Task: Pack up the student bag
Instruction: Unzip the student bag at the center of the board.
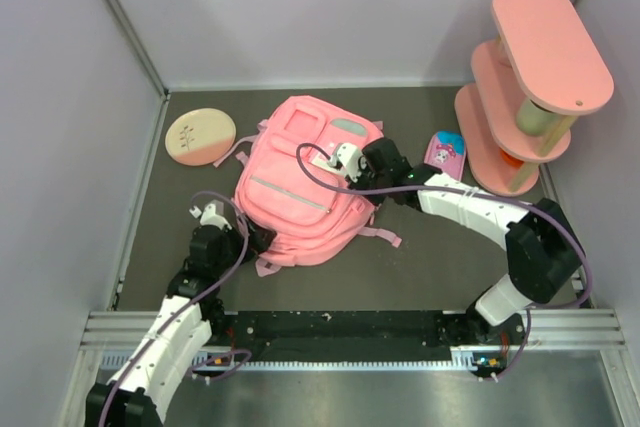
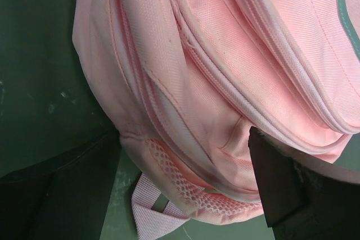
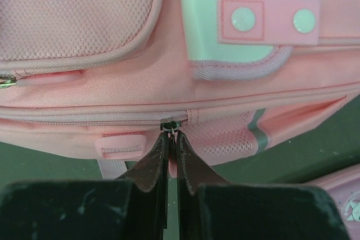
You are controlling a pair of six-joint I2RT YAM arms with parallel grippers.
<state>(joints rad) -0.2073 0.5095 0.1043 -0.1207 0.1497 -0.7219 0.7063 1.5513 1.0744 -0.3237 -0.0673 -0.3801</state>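
The student bag (image 1: 300, 182), a large pink backpack, lies flat in the middle of the mat with its front pockets up. My right gripper (image 1: 372, 159) is at its right edge. In the right wrist view the gripper (image 3: 170, 139) is shut on the zipper pull (image 3: 171, 126) of the long zip, with a pink tab pinched between the fingers. My left gripper (image 1: 258, 239) is at the bag's near left corner. In the left wrist view its jaws (image 2: 185, 139) stand wide apart around the bag's mesh corner (image 2: 191, 186) and a strap loop (image 2: 149, 212).
A round cream and pink plate (image 1: 200, 136) lies at the back left. A small pink cartoon pencil case (image 1: 445, 152) lies right of the bag, next to a pink tiered shelf (image 1: 530, 87) in the back right corner. Grey walls close in the mat.
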